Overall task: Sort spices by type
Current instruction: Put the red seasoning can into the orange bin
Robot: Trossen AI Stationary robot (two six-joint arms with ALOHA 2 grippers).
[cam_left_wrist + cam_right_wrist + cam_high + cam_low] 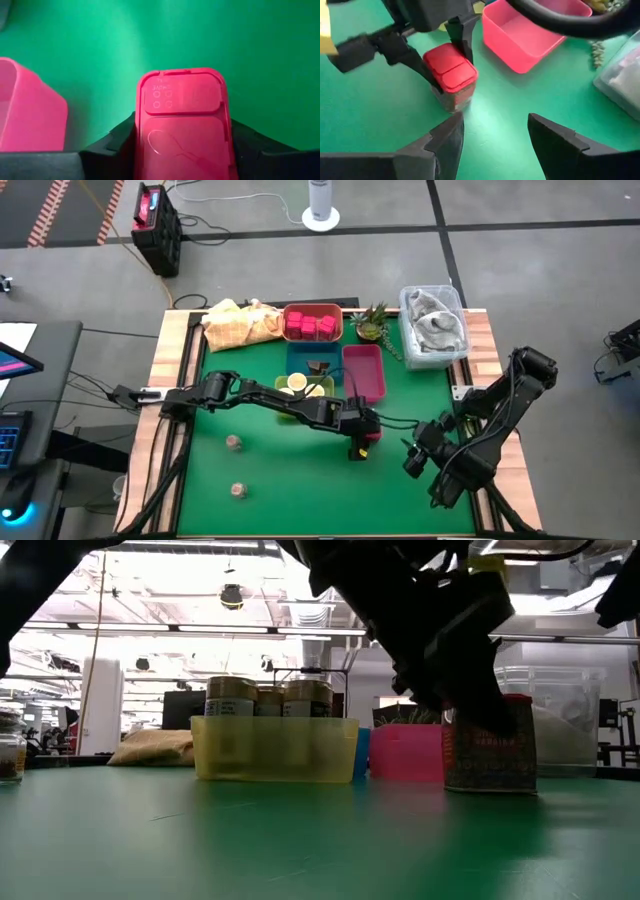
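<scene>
While right hand [495, 135] waits open — left hand [182, 142] fingers flank red-lidded spice jar [182, 125], touching.

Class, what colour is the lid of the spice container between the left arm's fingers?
Bright pinkish-red; the spice container's lid shows best in the left wrist view.

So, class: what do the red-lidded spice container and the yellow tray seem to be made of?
Red-lidded spice container: glossy moulded plastic lid with a hinged flap; the body looks clear, probably plastic or glass, labelled. Yellow tray: translucent plastic, since the jars inside show through its wall.
</scene>
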